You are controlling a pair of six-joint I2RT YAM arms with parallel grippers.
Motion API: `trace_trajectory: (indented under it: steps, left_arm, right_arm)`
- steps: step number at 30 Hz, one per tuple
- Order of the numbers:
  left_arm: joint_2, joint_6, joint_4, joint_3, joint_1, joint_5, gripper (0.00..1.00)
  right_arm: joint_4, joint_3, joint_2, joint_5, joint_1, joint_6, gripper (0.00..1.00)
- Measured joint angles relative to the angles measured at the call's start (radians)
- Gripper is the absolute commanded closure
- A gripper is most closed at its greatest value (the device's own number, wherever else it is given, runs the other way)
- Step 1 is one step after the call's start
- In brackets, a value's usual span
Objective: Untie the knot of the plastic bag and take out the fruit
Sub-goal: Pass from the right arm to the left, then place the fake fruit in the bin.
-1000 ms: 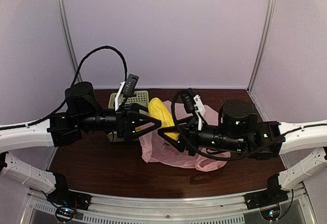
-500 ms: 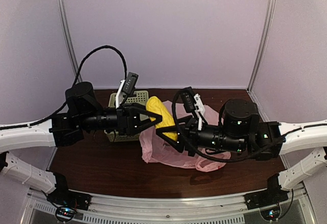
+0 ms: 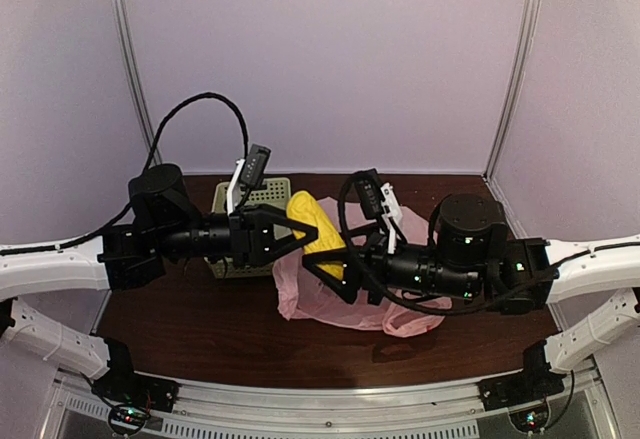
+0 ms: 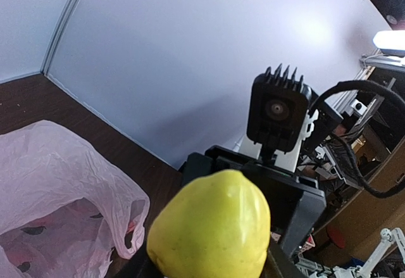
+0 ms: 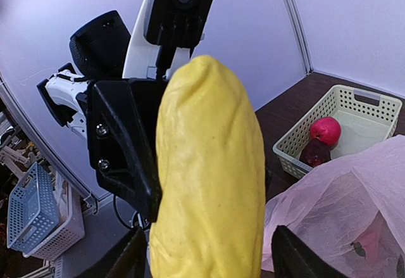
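Note:
A long yellow fruit (image 3: pixel 318 224) hangs in the air between both arms, above the pink plastic bag (image 3: pixel 340 304). My left gripper (image 3: pixel 295 231) is shut on its upper end; in the left wrist view the fruit (image 4: pixel 212 227) fills the space between the jaws (image 4: pixel 212 268). My right gripper (image 3: pixel 335 259) is open around its lower end, and in the right wrist view the fingers (image 5: pixel 297 256) stand a little off the fruit (image 5: pixel 209 176). The bag (image 5: pixel 354 202) lies open and crumpled on the table, something red showing through it.
A pale green slotted basket (image 3: pixel 262 191) stands at the back left behind the left arm. In it lie a red round fruit (image 5: pixel 325 130) and a dark red one (image 5: pixel 314 152). White booth walls close in the table on three sides.
The left gripper has shut on the yellow fruit's upper end. The right gripper's jaws have opened off the fruit. The fruit has stayed at about the same height.

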Motion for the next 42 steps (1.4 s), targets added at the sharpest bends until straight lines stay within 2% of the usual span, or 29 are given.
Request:
trace_trajectory:
  steps: [2,4,10,15,19,28,42]
  left_arm:
    - [-0.006,0.005,-0.018,-0.001,0.000,-0.017,0.64]
    - [-0.019,0.023,-0.055,0.000,0.000,-0.044,0.65]
    - [-0.062,0.127,-0.315,0.077,0.031,-0.141,0.65]
    - [-0.130,0.200,-0.476,0.137,0.214,-0.167,0.65]
    - [-0.122,0.254,-0.582,0.172,0.353,-0.189,0.64]
    - [0.110,0.407,-0.766,0.267,0.454,-0.333,0.65]
    - [0.470,0.495,-0.764,0.346,0.514,-0.433,0.65]
  right_arm:
    - [0.002,-0.003,-0.003,0.017,0.000,0.008,0.05]
    - [0.003,-0.018,-0.018,0.039,0.000,0.011,0.02]
    - [-0.005,-0.062,-0.105,0.106,0.000,0.011,0.00]
    - [-0.010,-0.083,-0.151,0.151,0.000,0.014,0.00]
    - [-0.015,-0.092,-0.159,0.177,0.000,0.014,0.00]
    - [-0.038,-0.096,-0.174,0.216,0.000,0.019,0.00]
    - [-0.068,-0.096,-0.189,0.254,0.000,0.030,0.00]
